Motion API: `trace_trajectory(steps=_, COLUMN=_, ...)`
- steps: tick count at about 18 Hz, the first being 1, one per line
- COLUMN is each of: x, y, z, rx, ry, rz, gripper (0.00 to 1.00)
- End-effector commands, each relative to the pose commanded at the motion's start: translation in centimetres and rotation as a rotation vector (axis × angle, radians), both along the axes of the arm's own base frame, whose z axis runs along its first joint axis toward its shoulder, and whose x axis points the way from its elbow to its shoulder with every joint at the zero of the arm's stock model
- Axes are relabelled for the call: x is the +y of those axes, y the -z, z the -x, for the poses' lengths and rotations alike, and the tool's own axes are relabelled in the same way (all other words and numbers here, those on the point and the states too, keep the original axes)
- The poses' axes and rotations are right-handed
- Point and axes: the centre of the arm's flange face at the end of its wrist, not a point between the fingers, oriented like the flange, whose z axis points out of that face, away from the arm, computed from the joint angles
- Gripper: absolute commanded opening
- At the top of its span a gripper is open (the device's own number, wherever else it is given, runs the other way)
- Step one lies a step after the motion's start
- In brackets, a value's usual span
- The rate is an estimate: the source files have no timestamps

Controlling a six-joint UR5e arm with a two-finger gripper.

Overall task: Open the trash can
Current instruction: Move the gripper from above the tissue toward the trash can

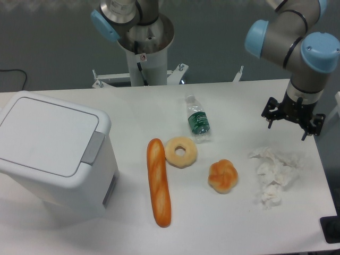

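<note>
The trash can is a large white boxy bin standing at the left of the table. Its flat lid lies shut, and the grey push-button tab sits on the lid's right edge. My gripper hangs over the right side of the table, far from the bin, above and behind a pile of crumpled tissue. It points down at the table, and its black fingers show below the wrist, with the jaws open. Nothing shows in it.
A long baguette, a ring-shaped bagel and a round bun lie mid-table. A small water bottle lies behind them. Crumpled white tissue lies at the right. The arm's base stands behind the table.
</note>
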Motion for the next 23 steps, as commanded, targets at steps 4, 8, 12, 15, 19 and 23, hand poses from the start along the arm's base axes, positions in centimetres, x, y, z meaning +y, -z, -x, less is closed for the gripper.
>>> trace_trajectory(steps=4, x=0.3, y=-0.2, z=-0.3, rx=0.004, ry=0.013, rz=0.001, gripper=1.00)
trace_trajectory(steps=8, x=0.9, y=-0.8, z=-0.9, rx=0.016, ry=0.035, rz=0.010, gripper=1.00)
trace_trajectory(steps=12, x=-0.2, y=-1.0, z=-4.0, rx=0.000, ry=0.031, rz=0.013, gripper=1.00)
trace_trajectory(steps=15, x=-0.6, y=-1.5, z=-6.0, rx=-0.006, ry=0.016, rz=0.019, gripper=1.00)
trace_trajectory(steps=19, x=0.0, y=-3.4, z=-9.6, rx=0.009, ry=0.010, rz=-0.003, gripper=1.00)
trace_trajectory(steps=23, x=2.9, y=-4.5, z=-12.9, rx=0.005, ry=-0.134, rz=-0.035, gripper=0.74)
